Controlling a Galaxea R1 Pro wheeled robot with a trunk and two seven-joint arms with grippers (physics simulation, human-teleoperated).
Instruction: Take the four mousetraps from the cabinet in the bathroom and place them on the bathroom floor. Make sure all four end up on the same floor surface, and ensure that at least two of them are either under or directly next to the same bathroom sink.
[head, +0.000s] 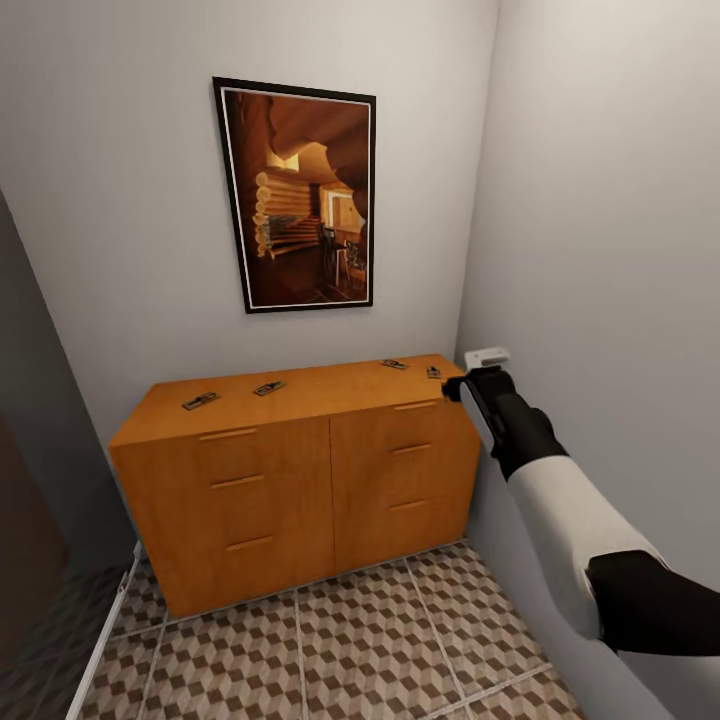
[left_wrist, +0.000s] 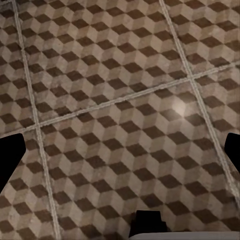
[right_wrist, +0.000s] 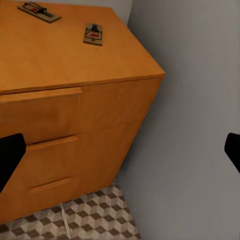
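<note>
1. While the robot stood facing it, the cabinet (head: 300, 480) filled the end of the narrow room, wide and low, its flat drawer fronts shut beneath a framed picture (head: 300, 195) on the wall.
2. Before it lay the bathroom floor (head: 330, 640), cube-patterned tile with pale grout, which the left wrist view also looked straight down upon.
3. All four mousetraps rested on the cabinet top: two toward its left, one (head: 200, 401) about midway between the front and back edges and one (head: 268, 388) beside it, and two toward its right, one (head: 394, 364) set back and one (head: 433, 372) close to the right end.
4. The right gripper (head: 452, 388) was raised at the cabinet's right corner, just beside the nearest trap; its fingers (right_wrist: 10, 157) stood spread wide apart at the frame edges, holding nothing.
5. The left gripper (left_wrist: 120, 160) hung over bare tile, its fingers likewise spread and empty.
6. I judged each trap light, stiff and thin, lying too flat for an easy pinch. Taking it across the board's narrow width by the two long edges looked safest, clear of the dark metal parts, which might snag or spring.
</note>
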